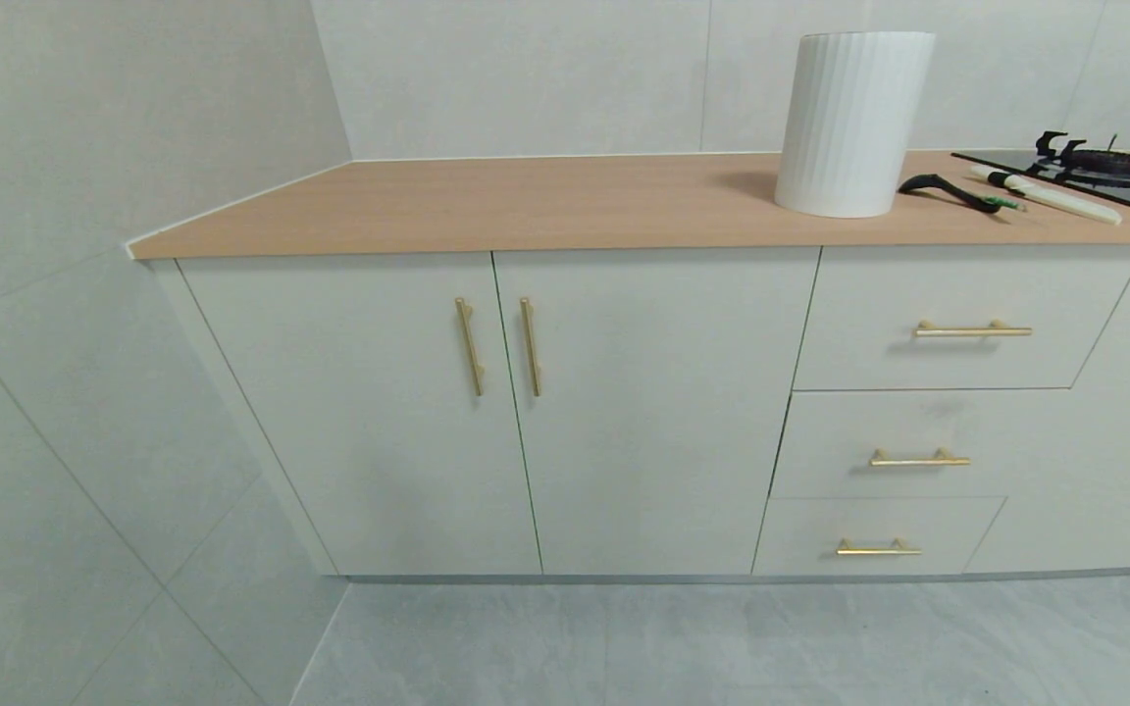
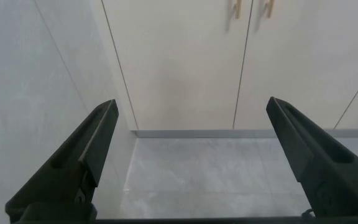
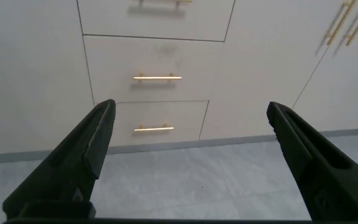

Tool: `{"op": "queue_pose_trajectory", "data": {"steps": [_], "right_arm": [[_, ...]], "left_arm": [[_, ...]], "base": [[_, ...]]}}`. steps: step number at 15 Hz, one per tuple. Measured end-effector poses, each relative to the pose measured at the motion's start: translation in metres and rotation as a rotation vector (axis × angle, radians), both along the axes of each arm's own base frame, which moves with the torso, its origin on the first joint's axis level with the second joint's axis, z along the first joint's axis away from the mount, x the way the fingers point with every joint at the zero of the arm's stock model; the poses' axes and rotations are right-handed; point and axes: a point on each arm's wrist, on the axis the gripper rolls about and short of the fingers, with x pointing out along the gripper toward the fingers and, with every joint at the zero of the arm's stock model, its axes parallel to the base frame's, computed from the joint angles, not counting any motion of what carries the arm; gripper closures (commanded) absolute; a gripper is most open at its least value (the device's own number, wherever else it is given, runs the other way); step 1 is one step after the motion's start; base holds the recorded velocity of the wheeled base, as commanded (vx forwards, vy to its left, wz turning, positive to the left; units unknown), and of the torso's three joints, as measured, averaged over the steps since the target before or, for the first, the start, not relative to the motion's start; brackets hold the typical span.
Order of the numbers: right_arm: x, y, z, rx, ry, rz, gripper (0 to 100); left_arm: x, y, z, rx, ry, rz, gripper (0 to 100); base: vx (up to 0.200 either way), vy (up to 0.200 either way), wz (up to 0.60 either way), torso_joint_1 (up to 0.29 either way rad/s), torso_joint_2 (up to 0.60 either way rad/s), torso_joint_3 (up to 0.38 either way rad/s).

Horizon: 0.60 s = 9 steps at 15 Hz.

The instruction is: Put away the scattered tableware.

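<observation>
Tableware (image 1: 1055, 197) beside white canister (image 1: 849, 123) on countertop (image 1: 526, 201); left gripper (image 2: 191, 149), right gripper (image 3: 188, 149) spread wide.

White ribbed canister (image 1: 854, 123), black utensil (image 1: 948, 188), white utensil (image 1: 1051, 196), countertop (image 1: 487, 201)

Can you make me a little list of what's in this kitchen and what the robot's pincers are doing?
worktop: wooden worktop, above pale cupboard doors
pot: tall white ribbed pot, standing upright
tableware: black tool and long white tool, lying between pot and stove
drawers: three drawers, all shut
left pincer: open, empty, facing the doors
right pincer: open, empty, facing the drawers
</observation>
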Motion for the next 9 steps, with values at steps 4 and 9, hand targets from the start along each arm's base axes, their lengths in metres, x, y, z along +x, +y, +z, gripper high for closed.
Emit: {"op": "queue_pose_trajectory", "data": {"steps": [4, 9], "right_arm": [[-0.0005, -0.0004, 0.0015, 0.096, -0.043, -0.013, 0], [0.0004, 0.0048, -0.0049, 0.084, 0.030, 0.217, 0]], "left_arm": [[0.0001, 0.0000, -0.0004, 0.000, 0.001, 0.000, 0], [0.0001, 0.0000, -0.0004, -0.002, 0.002, 0.000, 0]], "base": [[0.000, 0.000, 0.00, 0.000, 0.00, 0.000], [0.000, 0.000, 0.00, 0.000, 0.00, 0.000]]}}
